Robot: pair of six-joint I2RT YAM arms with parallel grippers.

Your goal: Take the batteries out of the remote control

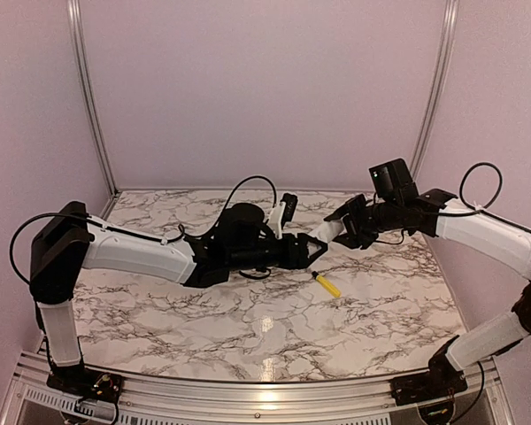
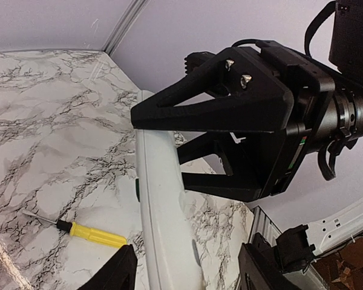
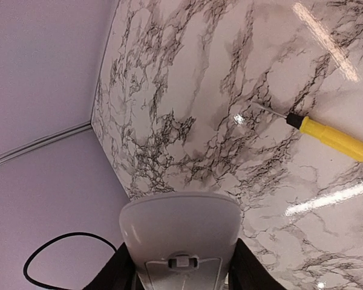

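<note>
White plastic bar, centre: the remote control (image 1: 323,232), held clear of the marble-patterned table (image 1: 248,336) by the right gripper (image 3: 181,269), whose fingers (image 3: 126,273) are clamped on its two sides at one end. The left gripper (image 1: 317,250) is placed at the free end. Its fingers (image 2: 116,272) are spread either side of the bar, and no contact can be made out. A panel outline with a small clip (image 3: 178,261) is seen on the face turned to the right wrist camera, so the cover is judged to be in place. No batteries are visible in any view, and none is seen on the table. A yellow-handled screwdriver (image 1: 327,285) lies on the table below the remote control, apart from both grippers. The task is judged barely begun: the cover is to be opened and the batteries taken out.
</note>
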